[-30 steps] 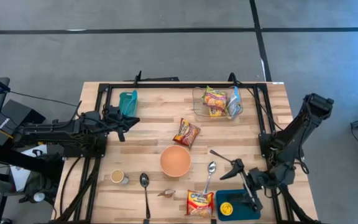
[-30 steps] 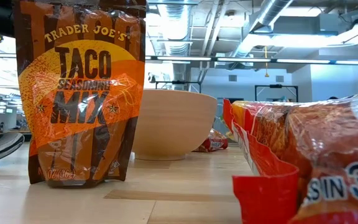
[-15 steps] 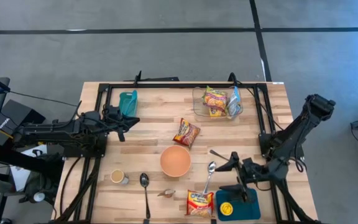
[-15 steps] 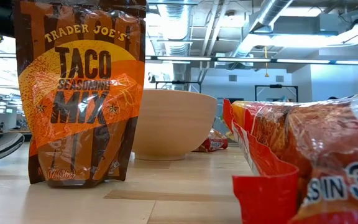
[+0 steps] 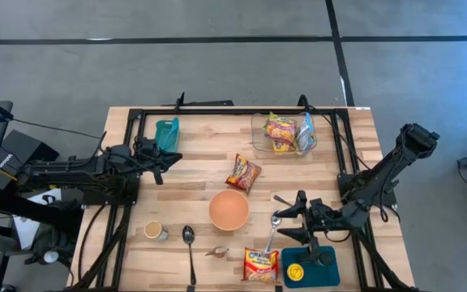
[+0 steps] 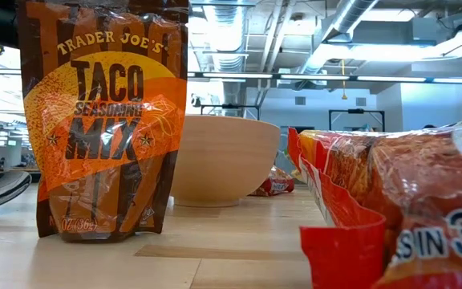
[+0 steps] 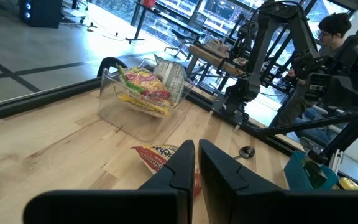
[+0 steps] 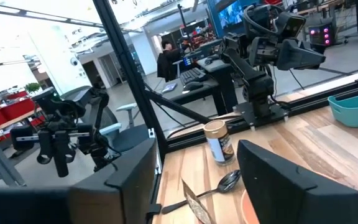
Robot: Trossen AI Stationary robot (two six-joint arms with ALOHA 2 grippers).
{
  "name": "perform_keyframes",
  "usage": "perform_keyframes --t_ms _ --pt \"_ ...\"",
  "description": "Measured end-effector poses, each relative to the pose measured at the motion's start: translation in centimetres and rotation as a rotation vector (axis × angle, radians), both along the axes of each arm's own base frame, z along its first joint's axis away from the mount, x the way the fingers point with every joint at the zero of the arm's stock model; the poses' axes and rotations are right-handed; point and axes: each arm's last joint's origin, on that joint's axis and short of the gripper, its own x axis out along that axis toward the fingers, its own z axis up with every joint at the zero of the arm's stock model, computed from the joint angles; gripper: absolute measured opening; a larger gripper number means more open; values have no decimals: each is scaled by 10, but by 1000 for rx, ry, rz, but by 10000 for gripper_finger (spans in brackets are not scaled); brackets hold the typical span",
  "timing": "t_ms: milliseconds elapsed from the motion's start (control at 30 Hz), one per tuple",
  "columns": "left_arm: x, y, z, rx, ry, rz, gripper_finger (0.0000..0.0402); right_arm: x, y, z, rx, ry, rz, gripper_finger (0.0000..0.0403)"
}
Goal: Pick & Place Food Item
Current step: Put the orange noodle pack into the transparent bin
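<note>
Laid out as a pick-and-place setup: loose food packets scattered on the wooden table [image 5: 193,138], and a clear container [image 5: 259,139] at the far right already holding a few packets, probably the drop-off. Nearest to the working arm, a noodle packet [image 5: 260,264] flat at the front edge, just beside a teal tray [image 5: 319,274]; farther in, a red snack packet [image 5: 243,172] behind the wooden bowl [image 5: 229,209]. Cannot tell for sure which packet is meant, though the noodle packet looks the likelier target, being close to the claw. Right gripper [image 5: 289,221] high over the front right of the table, beside the bowl and right at a spoon [image 5: 274,221], aimed across toward the left arm. Dark fingers [image 8: 272,180] spread apart with only open air between them, pinching nothing; none grazes the spoon. Left gripper [image 5: 165,159] parked at the far left beside a teal cup [image 5: 167,134], pressed together and empty, waiting out of the way. Needs a long drop toward the front edge before any grasp can begin
</note>
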Motion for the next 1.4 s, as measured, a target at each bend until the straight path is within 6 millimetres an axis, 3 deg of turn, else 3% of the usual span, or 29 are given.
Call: perform_keyframes --t_ms 333,533,700,867,1167,1400 --pt "0 0 0 0 0 0 16 1 -2 -1 -1 11 -4 125" --pt "0 0 0 0 0 0 16 -3 4 -5 173 54 27 94" --pt "0 0 0 0 0 0 16 -3 4 -14 179 128 40 85" --pt "0 0 0 0 0 0 16 -1 3 -26 133 264 208 81" --pt "0 0 0 0 -1 0 16 10 -19 -48 410 635 335 81" --pt "0 0 0 0 0 0 16 16 -40 -60 565 843 274 81"
